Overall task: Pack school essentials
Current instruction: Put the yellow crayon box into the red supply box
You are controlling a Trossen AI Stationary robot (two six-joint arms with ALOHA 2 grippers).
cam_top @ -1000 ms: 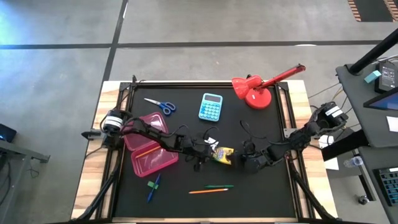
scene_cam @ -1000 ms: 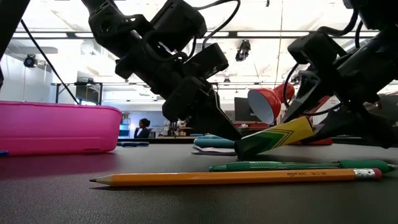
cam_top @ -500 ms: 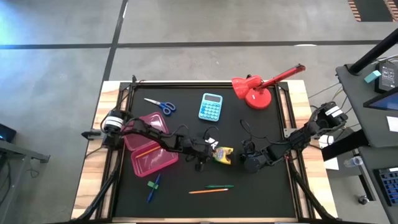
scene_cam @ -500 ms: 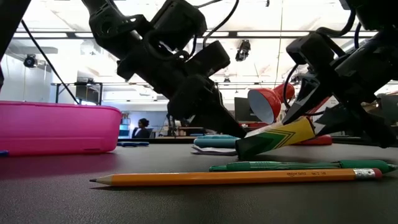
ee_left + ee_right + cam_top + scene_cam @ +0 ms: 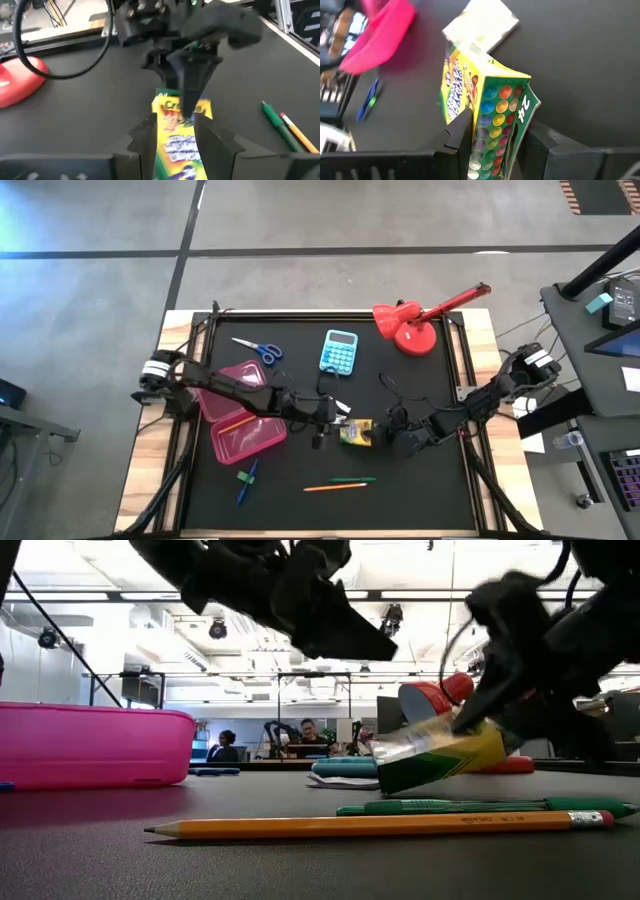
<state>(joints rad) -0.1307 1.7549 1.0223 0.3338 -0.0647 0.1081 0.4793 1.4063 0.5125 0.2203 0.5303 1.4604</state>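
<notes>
The yellow-green crayon box (image 5: 357,430) lies mid-table, tilted in the low view (image 5: 440,755). My right gripper (image 5: 387,438) is shut on its right end. My left gripper (image 5: 325,422) is open and hangs above the box's left end, clear of it in the low view (image 5: 345,630). A small white patterned square (image 5: 341,405) lies flat just beyond the box. An orange pencil (image 5: 380,827) and a green pen (image 5: 480,806) lie near the front edge. Blue and green markers (image 5: 245,478) lie left of them, and blue-handled scissors (image 5: 258,348) lie at the far left. My right gripper pinches the crayon box between its two fingers at the end with the open "24" flap (image 5: 522,107), coming from the table's right and slanting down along the box. That end is raised, and the box's left end (image 5: 392,778) rests on the table.
An open pink case (image 5: 240,420) sits left of the box under my left arm. A light-blue calculator (image 5: 339,351) and a red desk lamp (image 5: 410,325) stand toward the far edge. Bare black mat lies between the box and the pencils.
My left gripper has let go of the box's left end and risen well above it, drawing back slightly toward the table's left. The box stays in my right gripper and has tipped a little flatter, its left end still on the table.
</notes>
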